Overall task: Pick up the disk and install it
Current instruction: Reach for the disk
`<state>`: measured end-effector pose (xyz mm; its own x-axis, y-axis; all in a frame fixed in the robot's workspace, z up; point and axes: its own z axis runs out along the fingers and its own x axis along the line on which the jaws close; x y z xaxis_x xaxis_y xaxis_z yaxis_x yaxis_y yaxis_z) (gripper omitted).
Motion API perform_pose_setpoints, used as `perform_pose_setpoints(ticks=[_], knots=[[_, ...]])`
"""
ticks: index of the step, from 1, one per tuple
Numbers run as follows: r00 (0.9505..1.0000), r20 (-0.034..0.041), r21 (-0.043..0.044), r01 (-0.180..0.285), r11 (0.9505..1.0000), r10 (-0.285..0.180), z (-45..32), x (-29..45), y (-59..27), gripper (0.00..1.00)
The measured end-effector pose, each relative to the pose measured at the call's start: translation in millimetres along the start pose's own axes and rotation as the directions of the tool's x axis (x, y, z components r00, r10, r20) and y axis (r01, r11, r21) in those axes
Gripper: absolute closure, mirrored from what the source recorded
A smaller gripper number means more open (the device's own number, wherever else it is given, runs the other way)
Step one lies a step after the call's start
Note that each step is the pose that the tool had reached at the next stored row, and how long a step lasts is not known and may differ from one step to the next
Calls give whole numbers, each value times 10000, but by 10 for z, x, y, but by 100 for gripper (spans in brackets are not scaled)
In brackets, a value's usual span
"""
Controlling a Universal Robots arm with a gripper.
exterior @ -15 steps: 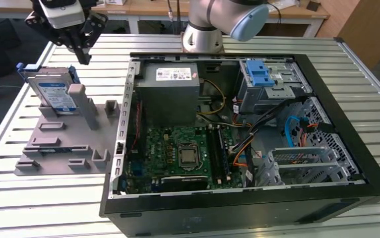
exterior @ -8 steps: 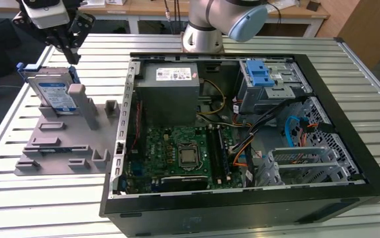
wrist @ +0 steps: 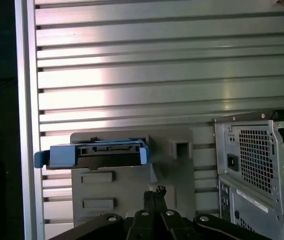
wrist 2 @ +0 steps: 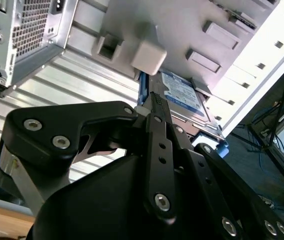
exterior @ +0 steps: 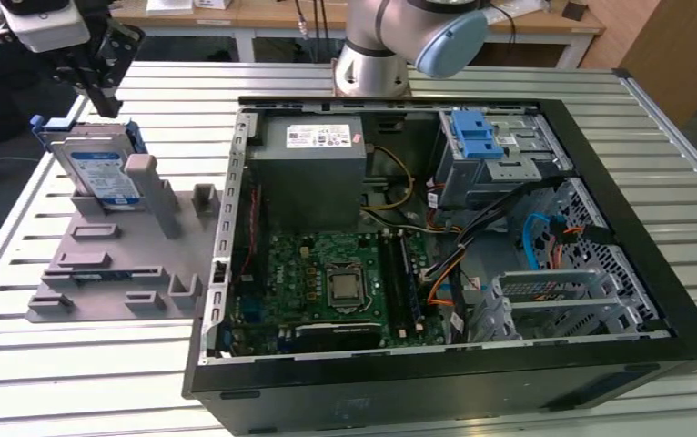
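Disk (exterior: 98,171) stands on end, long axis near-vertical, beneath pressed-together gripper (exterior: 109,106).

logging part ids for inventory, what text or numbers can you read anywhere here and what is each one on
Nothing can be quoted.
Label on the disk: print too small to read.
White sticker on the power supply: too small to read.
Sticker on the computer case, first wrist view: blurred, unreadable.

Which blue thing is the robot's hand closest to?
The disk with blue rails, standing in the grey holder outside the computer case; the gripper hangs right above it. The blue latch sits inside the case, farther off.
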<state>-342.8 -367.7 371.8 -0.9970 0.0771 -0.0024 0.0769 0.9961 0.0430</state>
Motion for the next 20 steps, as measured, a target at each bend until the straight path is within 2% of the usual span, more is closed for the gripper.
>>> perform_pose_setpoints(ticks=[14, 20], knots=[[10000, -10, 1, -1, 10000, 1, 74, 514, 72, 89], [10000, -10, 1, -1, 10000, 1, 95, 673, 95, 89]])
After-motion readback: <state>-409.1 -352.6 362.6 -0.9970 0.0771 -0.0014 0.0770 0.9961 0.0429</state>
